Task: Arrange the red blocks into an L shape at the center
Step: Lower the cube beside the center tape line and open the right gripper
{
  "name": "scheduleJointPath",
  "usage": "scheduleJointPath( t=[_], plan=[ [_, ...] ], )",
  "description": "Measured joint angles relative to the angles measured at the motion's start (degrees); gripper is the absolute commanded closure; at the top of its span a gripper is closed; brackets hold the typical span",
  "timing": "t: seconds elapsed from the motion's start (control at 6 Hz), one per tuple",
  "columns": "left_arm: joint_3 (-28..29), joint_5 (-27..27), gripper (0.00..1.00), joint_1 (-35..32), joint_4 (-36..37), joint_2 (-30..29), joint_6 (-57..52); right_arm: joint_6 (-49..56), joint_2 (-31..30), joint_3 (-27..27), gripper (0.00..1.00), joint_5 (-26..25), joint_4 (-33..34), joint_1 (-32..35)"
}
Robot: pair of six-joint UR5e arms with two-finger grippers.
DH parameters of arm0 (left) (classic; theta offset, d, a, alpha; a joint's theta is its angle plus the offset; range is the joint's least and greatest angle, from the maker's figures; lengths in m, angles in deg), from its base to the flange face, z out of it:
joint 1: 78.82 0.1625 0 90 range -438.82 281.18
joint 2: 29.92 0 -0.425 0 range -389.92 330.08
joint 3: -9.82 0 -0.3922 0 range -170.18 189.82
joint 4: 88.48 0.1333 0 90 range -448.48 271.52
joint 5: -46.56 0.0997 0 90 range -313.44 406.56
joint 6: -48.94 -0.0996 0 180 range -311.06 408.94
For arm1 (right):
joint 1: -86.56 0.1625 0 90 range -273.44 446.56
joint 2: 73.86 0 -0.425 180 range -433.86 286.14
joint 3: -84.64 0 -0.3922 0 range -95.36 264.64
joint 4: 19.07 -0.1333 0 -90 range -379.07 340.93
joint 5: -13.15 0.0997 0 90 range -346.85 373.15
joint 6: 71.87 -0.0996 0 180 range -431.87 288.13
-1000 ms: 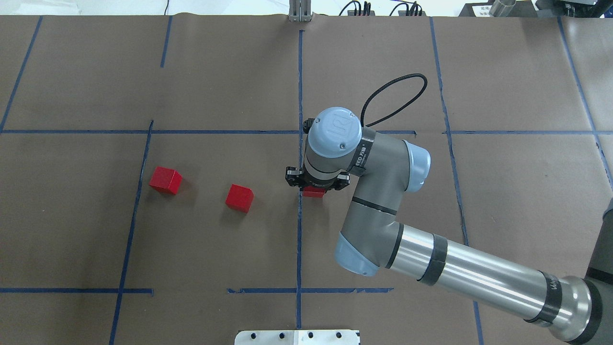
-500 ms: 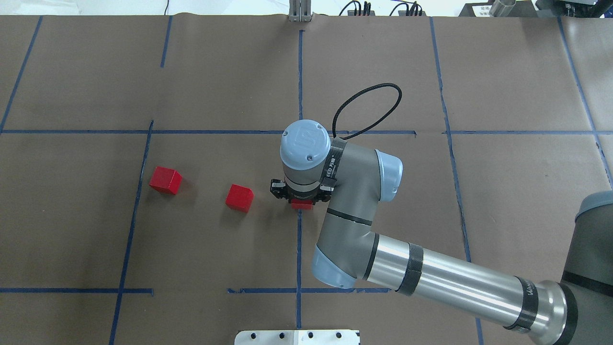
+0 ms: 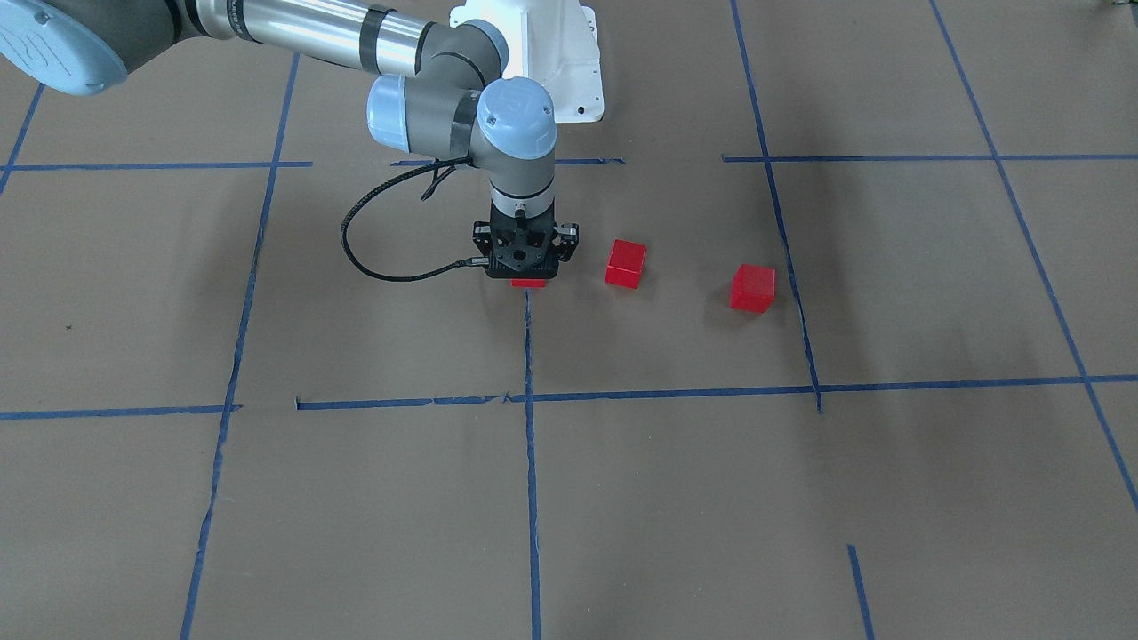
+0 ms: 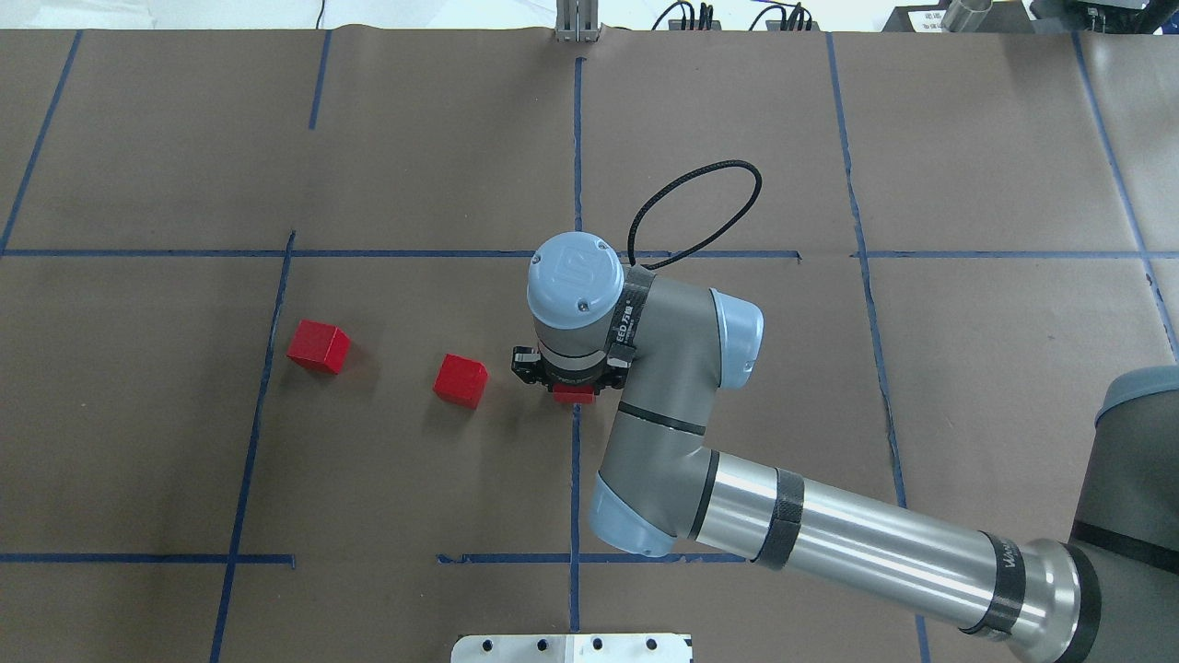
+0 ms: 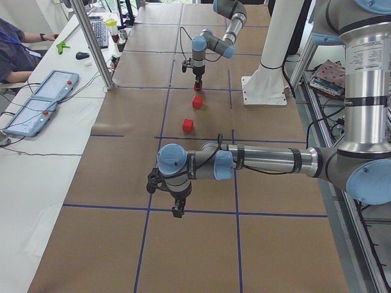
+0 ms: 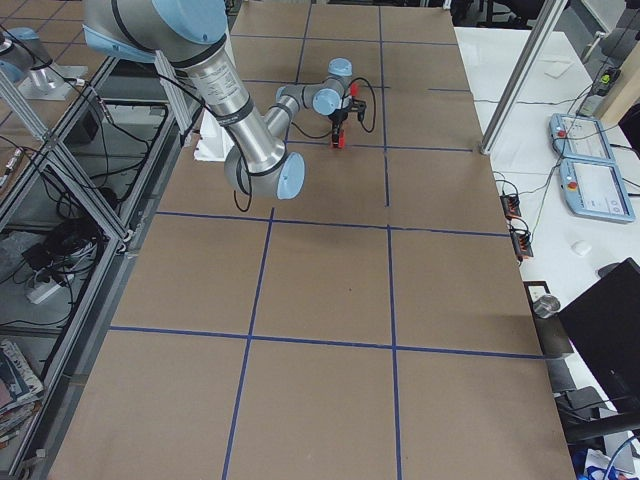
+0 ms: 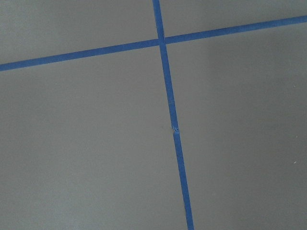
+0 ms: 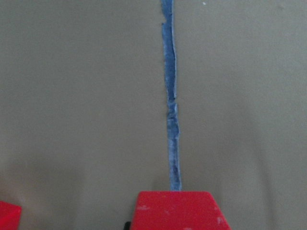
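While the right gripper point(image 4: 571, 376) pinches one red block point(image 4: 574, 395) low over the blue tape line point(image 4: 576, 479) at the center point(image 4: 516, 451), perhaps not quite touching paper, the nearer block point(image 4: 461, 380) and the farther block point(image 4: 318, 346) lie loose on its left, so no L exists yet. Only the right wrist view shows the block centred on the tape; only the left-end view shows the left gripper point(image 5: 177, 210), which is open.
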Motion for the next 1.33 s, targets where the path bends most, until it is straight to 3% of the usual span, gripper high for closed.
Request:
scheduleJointPath(
  t=[0.33, 0.5, 1.0, 1.33],
  plan=[
    [0.1, 0.0, 0.0, 0.0, 0.0, 0.0, 0.0, 0.28, -0.1, 0.39, 0.3, -0.47, 0.0, -0.11],
    [0.14, 0.0, 0.0, 0.0, 0.0, 0.0, 0.0, 0.33, -0.14, 0.47, 0.01, -1.03, 0.0, -0.19],
    [0.26, 0.0, 0.0, 0.0, -0.07, 0.0, 0.0, 0.71, 0.1, -0.36, 0.0, -1.14, 0.03, 0.19],
    [0.21, 0.0, 0.0, 0.22, -0.11, -0.02, 0.0, 2.31, 0.18, -2.7, 0.0, 1.53, 0.21, 4.06]
  ],
)
